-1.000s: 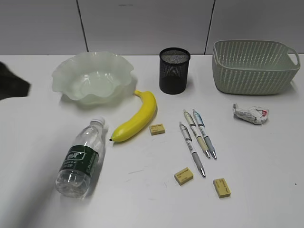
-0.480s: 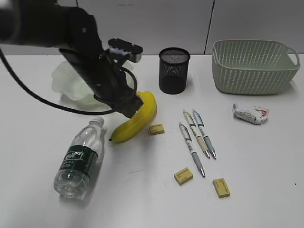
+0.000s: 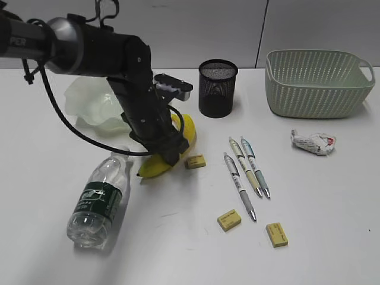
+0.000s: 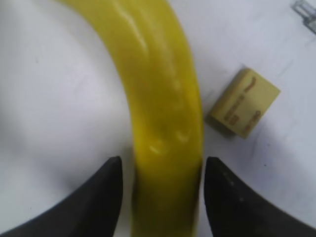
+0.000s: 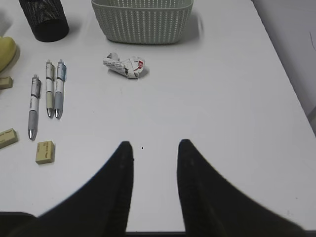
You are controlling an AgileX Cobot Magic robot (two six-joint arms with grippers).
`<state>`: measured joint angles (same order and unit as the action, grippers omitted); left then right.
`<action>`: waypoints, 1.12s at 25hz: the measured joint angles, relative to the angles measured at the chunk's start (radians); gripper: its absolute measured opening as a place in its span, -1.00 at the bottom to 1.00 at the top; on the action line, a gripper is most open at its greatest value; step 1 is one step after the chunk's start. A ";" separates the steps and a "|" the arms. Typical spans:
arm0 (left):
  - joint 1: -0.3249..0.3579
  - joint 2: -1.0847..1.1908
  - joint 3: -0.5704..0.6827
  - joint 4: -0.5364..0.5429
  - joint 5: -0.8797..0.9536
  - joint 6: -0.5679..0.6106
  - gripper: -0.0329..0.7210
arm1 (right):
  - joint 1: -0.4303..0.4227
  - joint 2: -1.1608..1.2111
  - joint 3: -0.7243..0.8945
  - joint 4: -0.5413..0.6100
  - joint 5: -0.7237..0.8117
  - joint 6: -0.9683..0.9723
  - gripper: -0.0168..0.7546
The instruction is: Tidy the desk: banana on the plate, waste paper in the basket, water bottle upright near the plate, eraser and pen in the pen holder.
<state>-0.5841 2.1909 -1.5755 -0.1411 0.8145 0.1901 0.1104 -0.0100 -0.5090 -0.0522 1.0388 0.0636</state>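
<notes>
Banana [image 3: 168,155] flat on desk, at 5 o'clock from plate [image 3: 89,105], not yet on it. Left gripper [image 4: 158,190] dropped onto it within last second: partly in sight at left edge a second ago, above fruit half second ago, now low, jaws spread and straddling lower half. Contact uncertain; no squeeze seen. Likely meaning: grasp about to start, banana first. Eraser [image 4: 243,109] just beside banana at 3 o'clock. Right gripper [image 5: 154,163] parted, empty, hovering over bare desk well off at 3 o'clock.
</notes>
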 joint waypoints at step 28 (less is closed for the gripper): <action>0.264 -0.090 -0.009 -0.036 -0.212 -0.001 -0.05 | 0.000 0.000 0.000 0.001 0.000 0.000 -0.29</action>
<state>-0.3198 2.1007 -1.5844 -0.1773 0.6025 0.1891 0.1104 -0.0100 -0.5090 -0.0514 1.0388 0.0636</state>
